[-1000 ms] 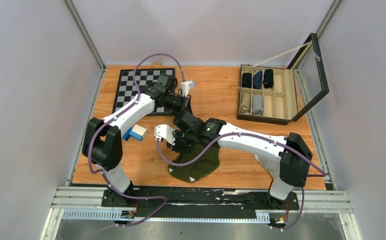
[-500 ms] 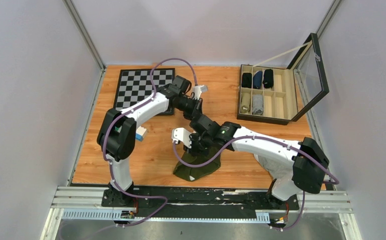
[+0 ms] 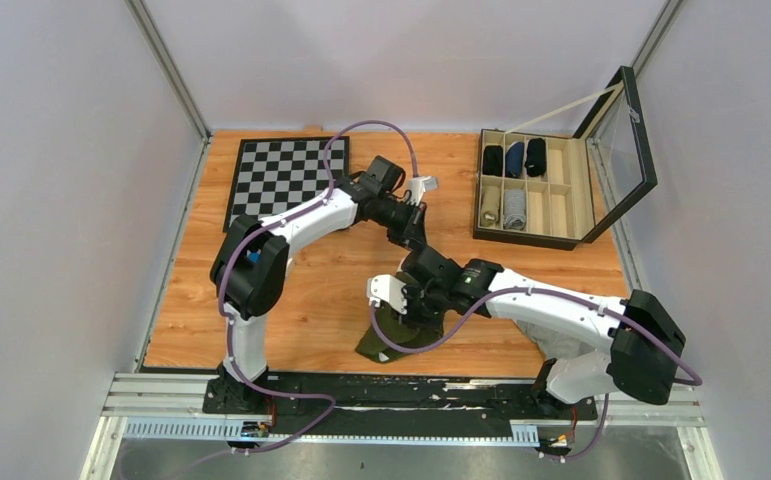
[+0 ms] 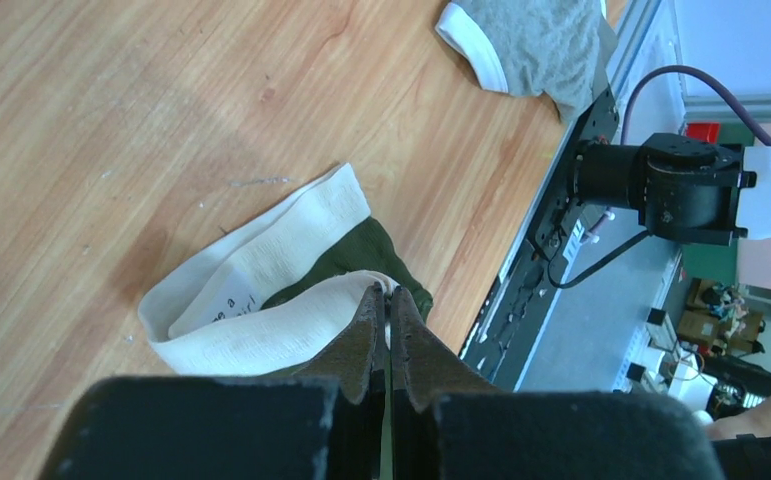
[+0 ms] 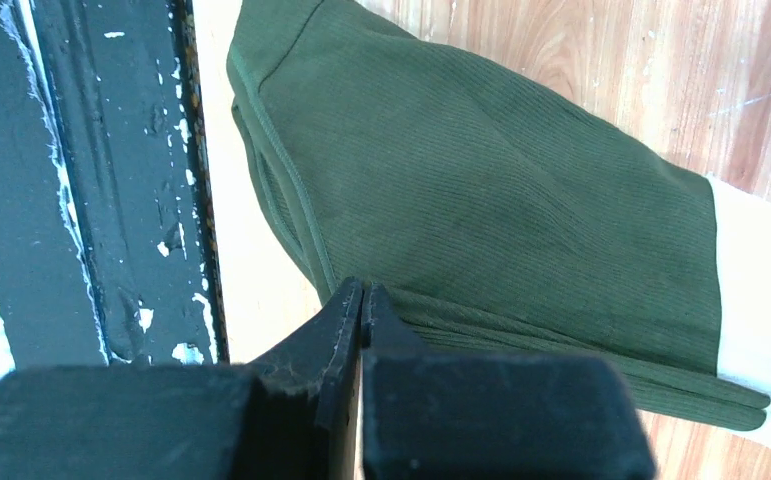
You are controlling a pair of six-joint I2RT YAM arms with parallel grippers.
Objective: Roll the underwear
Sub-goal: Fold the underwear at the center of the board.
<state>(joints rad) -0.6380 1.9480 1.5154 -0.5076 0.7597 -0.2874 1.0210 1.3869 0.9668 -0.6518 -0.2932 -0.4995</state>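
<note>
Both arms share one build: the left arm [image 3: 306, 215] and the right arm [image 3: 551, 300] have smooth white shells on their long links, joined by bulky black joint housings, the largest being a black block at each elbow [image 3: 251, 272]. A thin purple cable [image 4: 676, 70] runs along each arm in loose loops from base to wrist. A small white camera housing [image 3: 387, 291] sits on each black wrist. The jaws are matte black and wedge-shaped, tapering to thin tips, with scuffed and slightly ragged edges, and they are set on a broad black block with a rough, grainy surface.
</note>
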